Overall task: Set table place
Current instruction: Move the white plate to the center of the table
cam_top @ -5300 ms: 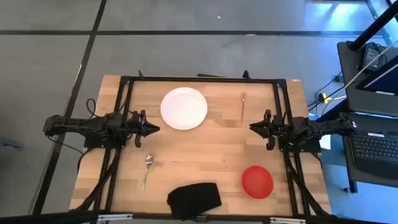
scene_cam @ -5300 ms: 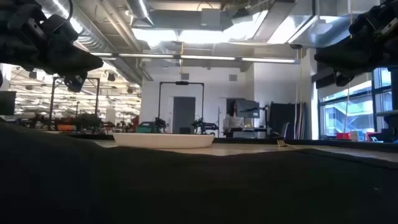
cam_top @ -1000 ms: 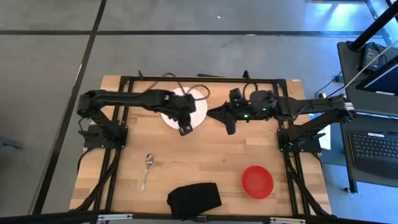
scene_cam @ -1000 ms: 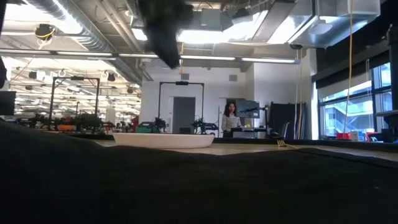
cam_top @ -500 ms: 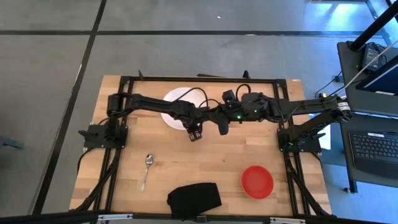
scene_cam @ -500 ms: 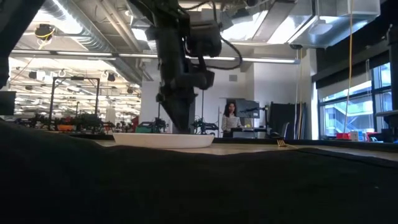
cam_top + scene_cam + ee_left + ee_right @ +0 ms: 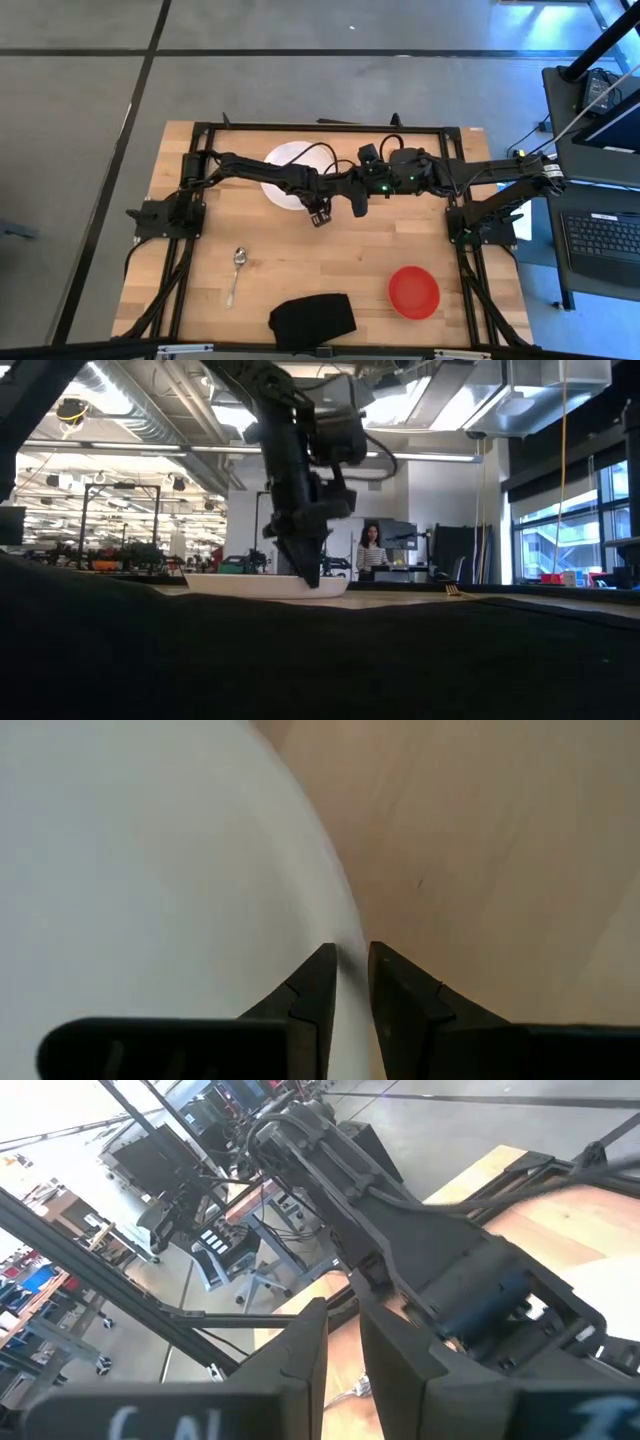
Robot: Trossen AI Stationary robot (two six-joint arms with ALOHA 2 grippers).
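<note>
Both dark arms cross over the round white plate (image 7: 283, 172) in the high view, hiding most of it, and the slim fork beyond them cannot be made out. Beside the plate, the left gripper (image 7: 346, 982) has its two dark fingers nearly together astride the plate's rim; actual contact cannot be told. In the low view a dark mass in front of the plate fills the lower picture, hiding nearly all of the light wooden bench (image 7: 350, 245).
</note>
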